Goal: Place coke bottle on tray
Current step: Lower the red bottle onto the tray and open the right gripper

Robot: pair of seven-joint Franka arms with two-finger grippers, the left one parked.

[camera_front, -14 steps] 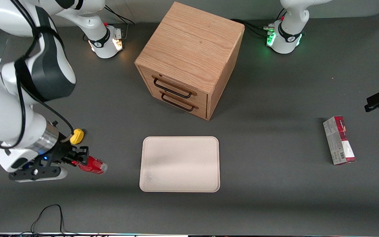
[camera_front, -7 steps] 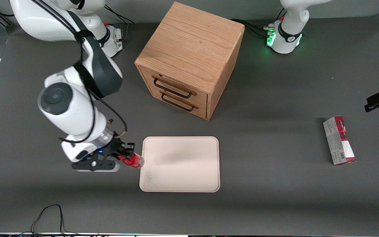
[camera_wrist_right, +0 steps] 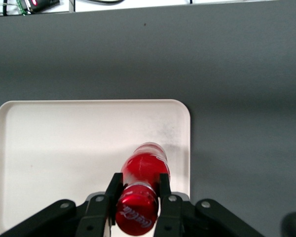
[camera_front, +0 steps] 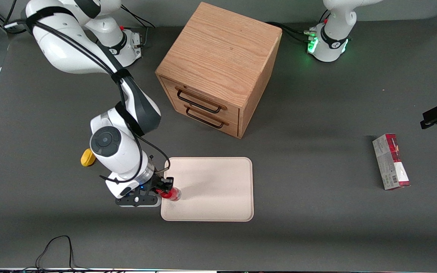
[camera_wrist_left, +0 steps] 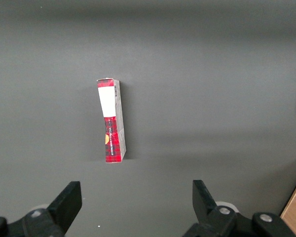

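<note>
The right arm reaches down from its base, elbow bent, wrist angled low over the tray's (camera_front: 218, 212) edge nearest the working arm's end. Its end effector (camera_wrist_right: 137, 193) hangs above that edge, both fingers (camera_wrist_right: 113, 186) clamped on the coke bottle (camera_wrist_right: 140, 193) just below the cap.

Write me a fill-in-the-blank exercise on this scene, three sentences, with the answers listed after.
1. The gripper is shut on the ____, holding it above the tray.
2. The wooden cabinet has ____ drawers on its front.
3. The small rounded object beside the working arm is ____ in colour.

Missing words: coke bottle; two; yellow
</note>
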